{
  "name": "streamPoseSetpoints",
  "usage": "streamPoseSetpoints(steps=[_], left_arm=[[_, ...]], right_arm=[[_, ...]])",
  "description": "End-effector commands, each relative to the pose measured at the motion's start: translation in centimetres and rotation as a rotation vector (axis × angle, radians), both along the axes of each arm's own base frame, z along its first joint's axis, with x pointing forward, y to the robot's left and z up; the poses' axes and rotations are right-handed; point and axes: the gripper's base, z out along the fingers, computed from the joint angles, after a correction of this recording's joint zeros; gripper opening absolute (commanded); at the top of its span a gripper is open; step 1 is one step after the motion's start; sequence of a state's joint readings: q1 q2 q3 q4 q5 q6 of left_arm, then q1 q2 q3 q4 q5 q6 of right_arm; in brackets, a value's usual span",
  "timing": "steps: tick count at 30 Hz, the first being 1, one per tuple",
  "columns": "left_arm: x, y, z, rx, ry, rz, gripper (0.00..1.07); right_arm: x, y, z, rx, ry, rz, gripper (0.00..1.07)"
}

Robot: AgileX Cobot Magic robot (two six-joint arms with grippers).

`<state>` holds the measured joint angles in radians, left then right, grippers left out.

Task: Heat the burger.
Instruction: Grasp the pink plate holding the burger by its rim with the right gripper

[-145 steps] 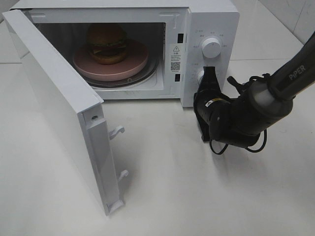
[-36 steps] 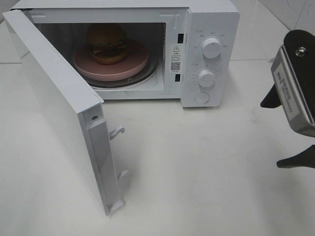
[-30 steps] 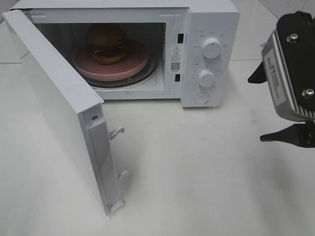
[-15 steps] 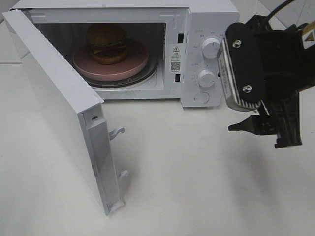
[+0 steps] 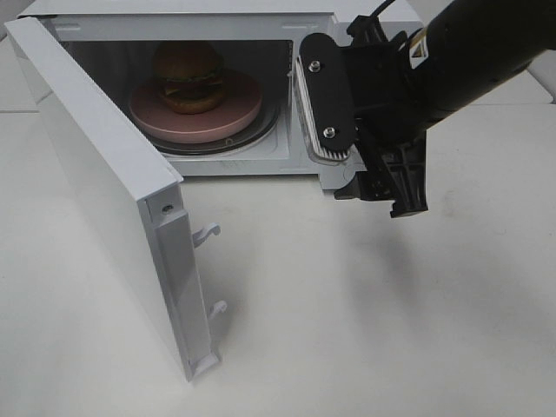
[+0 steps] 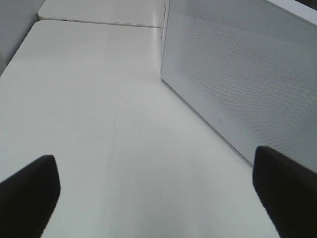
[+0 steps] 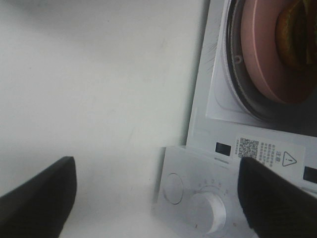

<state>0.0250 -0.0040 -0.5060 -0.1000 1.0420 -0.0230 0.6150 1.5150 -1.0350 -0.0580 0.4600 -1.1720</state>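
Note:
The burger (image 5: 189,76) sits on a pink plate (image 5: 236,115) inside the white microwave (image 5: 261,9), whose door (image 5: 95,174) stands wide open to the left. My right gripper (image 5: 365,187) hangs open and empty in front of the control panel, hiding the knobs in the exterior view. The right wrist view looks between the open right gripper (image 7: 156,198) at a knob (image 7: 208,210), a round button (image 7: 173,187), the plate (image 7: 262,54) and an edge of the burger (image 7: 297,25). My left gripper (image 6: 158,198) is open over bare table, facing the door's outer face (image 6: 237,74).
White tabletop (image 5: 347,313) spreads in front of the microwave. The open door juts toward the front left, with two latch hooks (image 5: 208,233) on its free edge. A glass turntable (image 5: 269,122) lies under the plate.
My right arm has swung in from the right edge leftward to the front of the control panel, now covering the knobs. The burger, plate and door have not moved.

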Motion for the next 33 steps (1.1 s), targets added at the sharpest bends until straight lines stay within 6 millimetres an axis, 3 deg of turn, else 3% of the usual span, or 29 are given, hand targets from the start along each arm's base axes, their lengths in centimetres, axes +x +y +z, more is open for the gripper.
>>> streamPoseSetpoints(steps=[1,12,22,33], left_arm=[[-0.2,0.0,0.1,-0.006,-0.028,0.003,1.00],[-0.2,0.0,0.1,-0.006,-0.028,0.003,1.00],[-0.2,0.0,0.1,-0.006,-0.028,0.003,1.00],[-0.2,0.0,0.1,-0.006,-0.028,0.003,1.00]], right_arm=[[1.3,1.0,-0.3,0.007,-0.035,0.016,0.82],[3.9,2.8,-1.7,-0.009,-0.057,0.032,0.81],[4.1,4.9,-3.1,-0.002,-0.080,0.075,0.81],[6.3,6.6,-3.9,0.028,-0.079,0.043,0.80]])
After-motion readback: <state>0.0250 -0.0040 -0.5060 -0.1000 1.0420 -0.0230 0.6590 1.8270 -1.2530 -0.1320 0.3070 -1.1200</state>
